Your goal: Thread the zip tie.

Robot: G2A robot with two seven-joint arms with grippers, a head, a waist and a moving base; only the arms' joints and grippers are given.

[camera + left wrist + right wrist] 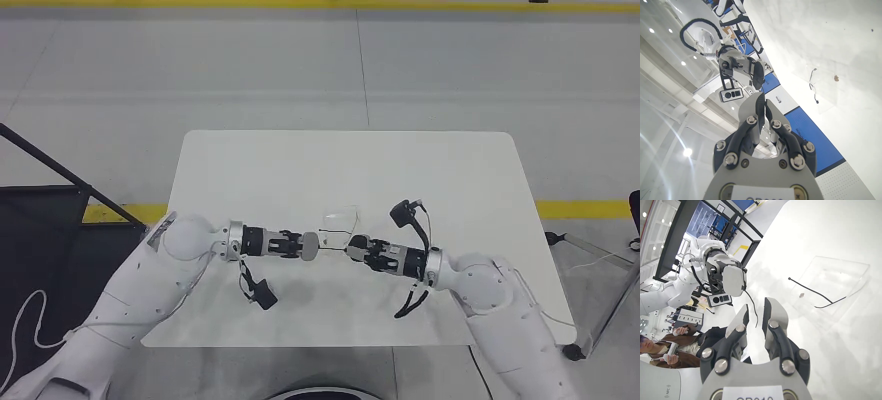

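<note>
Hanging from the tips of the left gripper (pixel 743 289), the zip tie (pixel 753 306) is a thin black strap held in the air above the table (pixel 450 180). The left fingers (pixel 758 106) are pressed together on one end of it. The free end curves down into the gap of the right gripper (pixel 756 303). The two fingers (pixel 770 309) of that gripper stand apart with the strap between them, and I cannot tell if it touches either pad.

From above, the two arms come in from the two front corners of the table and meet tip to tip near its middle. The grippers are almost level and nearly in one line, and they are very near each other.

Just behind the grippers a clear sheet (pixel 838 275) lies flat on the table. A second zip tie (pixel 810 290), also black, lies across it with a bend near one end. A small brown scrap (pixel 801 295) lies on the sheet beside this strap.

Each gripper carries a white label (pixel 753 393) on its base. The characters on it are dark, but the edge of the view cuts them, so they cannot be read in full. In the left wrist view, blue panels (pixel 810 125) with small white print stand beyond the table.
</note>
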